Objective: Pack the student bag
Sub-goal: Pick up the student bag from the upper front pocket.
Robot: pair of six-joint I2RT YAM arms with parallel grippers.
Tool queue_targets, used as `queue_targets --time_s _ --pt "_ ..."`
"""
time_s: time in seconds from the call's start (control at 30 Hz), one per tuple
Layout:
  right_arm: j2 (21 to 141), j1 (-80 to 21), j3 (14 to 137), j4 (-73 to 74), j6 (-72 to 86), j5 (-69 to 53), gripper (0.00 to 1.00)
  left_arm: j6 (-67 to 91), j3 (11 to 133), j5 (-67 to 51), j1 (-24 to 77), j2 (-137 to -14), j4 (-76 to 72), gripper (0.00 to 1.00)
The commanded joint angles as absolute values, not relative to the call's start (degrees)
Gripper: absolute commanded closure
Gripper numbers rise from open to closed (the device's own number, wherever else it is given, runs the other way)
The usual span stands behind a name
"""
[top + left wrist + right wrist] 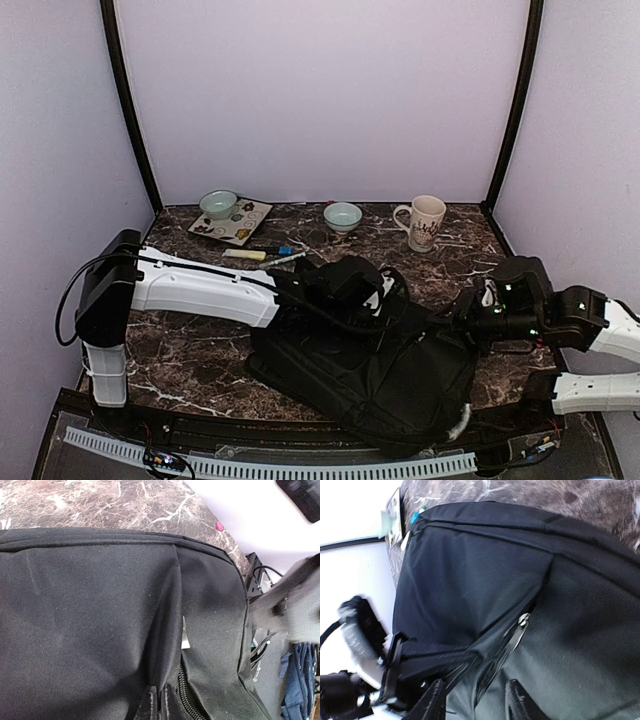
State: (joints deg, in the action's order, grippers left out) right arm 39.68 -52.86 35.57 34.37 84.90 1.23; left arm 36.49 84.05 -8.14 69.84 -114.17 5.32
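Marble table (200,350), student bag (380,370) prob. in L claw (159,705)

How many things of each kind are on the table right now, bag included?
Black student bag: 1
Pale green bowls: 2
White mug: 1
Patterned tray: 1
Pens or markers: 3 that I can tell apart
Total: 8
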Motion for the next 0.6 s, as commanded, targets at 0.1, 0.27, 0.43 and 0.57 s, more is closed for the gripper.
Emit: queue_targets --time_s 0.1,0.27,0.43,0.57 --pt "37.94 -52.91 25.96 20.82 94.62 3.59 0.64 38.05 82.28 -12.26 69.52 -114.24 -2.73 1.0" --pt "33.23 -52.91 18.36 15.22 99.43 6.39 0.68 38.02 80.32 -13.8 69.52 -113.18 -5.81 1.0" --pt "32.12 -52.91 15.41 13.17 100.45 6.24 0.71 37.73 80.58 -14.91 69.52 -112.86 -6.5 1.0" --pt "34.25 -52.91 14.59 9.63 99.4 4.7 0.72 37.28 81.48 -15.71 69.52 -112.94 -6.98 1.0"
